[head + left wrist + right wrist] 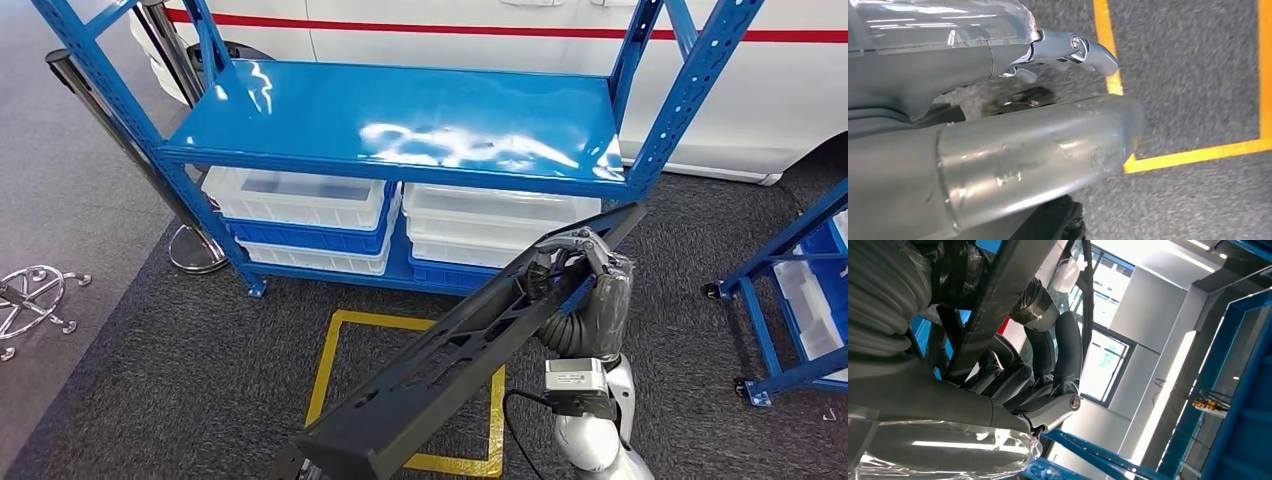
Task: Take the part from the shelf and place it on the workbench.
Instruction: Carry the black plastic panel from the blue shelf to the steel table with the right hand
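The right hand (585,275) held a long black part (470,345) up in the air, in front of the blue shelf (400,125). Its fingers (1068,347) were curled tight around the part near its far end. The part slanted down from the hand toward the near edge of the floor mat, over a yellow square (330,370) marked on the grey floor (180,390). The part touched no shelf board. White bins (300,200) sat on the low board of the shelf. The left hand (998,150) hung over the floor by the yellow line (1198,155). I could not tell how its fingers were set.
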